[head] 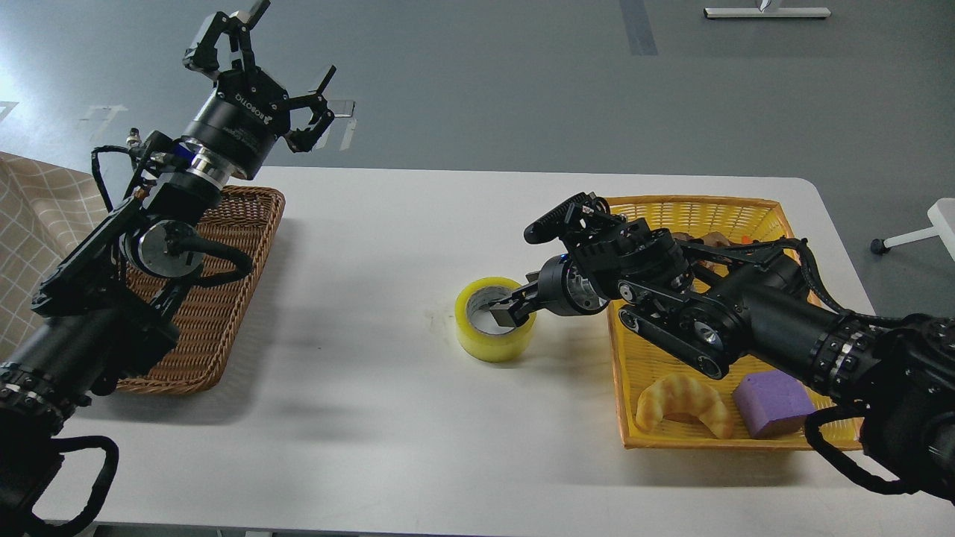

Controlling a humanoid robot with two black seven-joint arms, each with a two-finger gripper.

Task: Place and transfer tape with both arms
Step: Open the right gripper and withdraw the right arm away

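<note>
A white table (pixel 373 418) fills most of my view, with grey floor (pixel 522 89) beyond its far edge; a checked cloth (pixel 33 224) shows at 9 o'clock, a white bar (pixel 767 12) lies at the top edge near 1 o'clock, and a white leg with a dark foot (pixel 914 235) juts in at 3 o'clock. A brown wicker tray (pixel 239 253) sits at the table's 9 o'clock side and a yellow basket (pixel 694 212) at its 3 o'clock side. My left arm covers much of the wicker tray, and my right arm crosses the yellow basket, hiding its middle; only a croissant (pixel 683 403) and a purple block (pixel 772 403) at the basket's near end are plain, while small brownish things at its far end are too covered to name. The tape (pixel 494 321) lies flat on the table near the centre, just at 9 o'clock of the basket. My right gripper (pixel 515 307) reaches to it from 3 o'clock, one finger down inside the core and the jaws still wide open. My left gripper (pixel 272 67) is raised at 10 o'clock above the tray's far corner, fingers spread wide and holding nothing, well apart from the tape.
</note>
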